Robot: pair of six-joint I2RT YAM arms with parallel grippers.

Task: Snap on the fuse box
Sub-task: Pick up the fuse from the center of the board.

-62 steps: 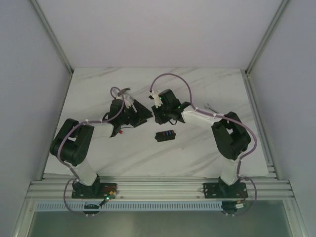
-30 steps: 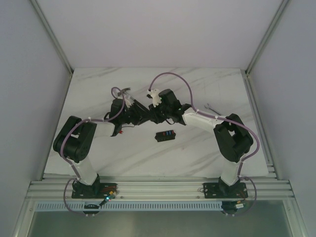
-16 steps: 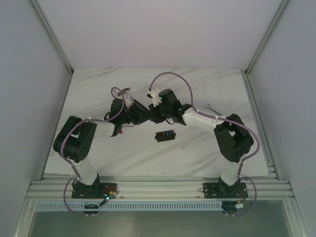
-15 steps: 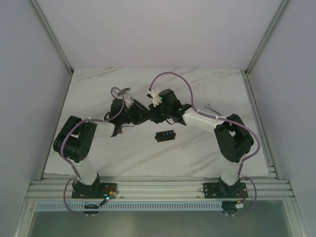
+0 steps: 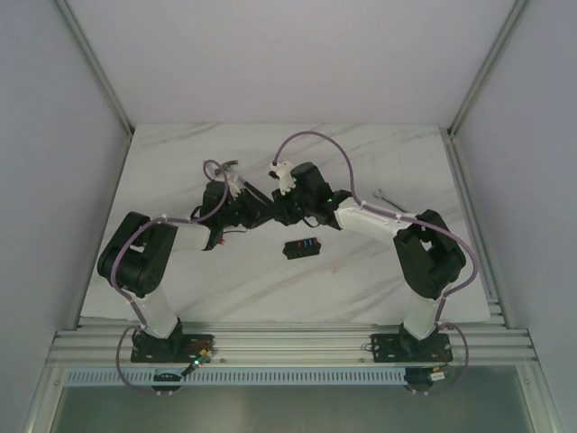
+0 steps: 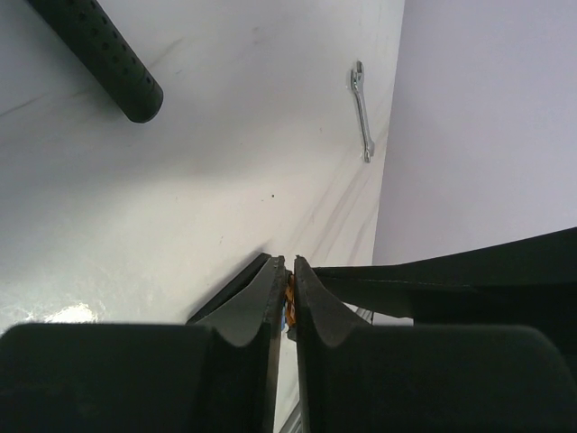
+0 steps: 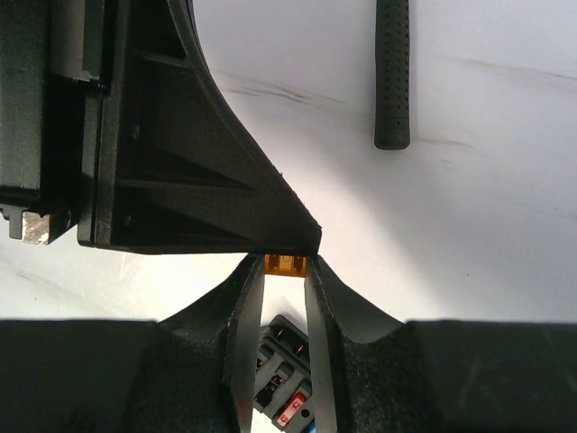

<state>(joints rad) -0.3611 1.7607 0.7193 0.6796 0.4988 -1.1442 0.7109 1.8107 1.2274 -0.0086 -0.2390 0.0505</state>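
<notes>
Both left pincer (image 6: pixel 288 266) and right pincer (image 7: pixel 285 271) clench one orange fuse (image 7: pixel 286 262) near fuse box (image 5: pixel 303 246).

mid-table: left gripper (image 6: pixel 289 271) and right gripper (image 7: pixel 286 271) meet tip-to-tip, blocking | fuse box (image 5: pixel 302 247): near side open | table obstacles: hammer handle (image 7: pixel 392 72), wrench (image 6: pixel 362 113)

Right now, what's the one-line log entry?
left gripper: pinching orange fuse | right gripper: pinching same fuse | fuse box: on table, untouched

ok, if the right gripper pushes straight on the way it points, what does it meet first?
The left gripper, tip to tip with it: only the orange fuse in its jaws sits between. Depth is hard to judge, though.
</notes>
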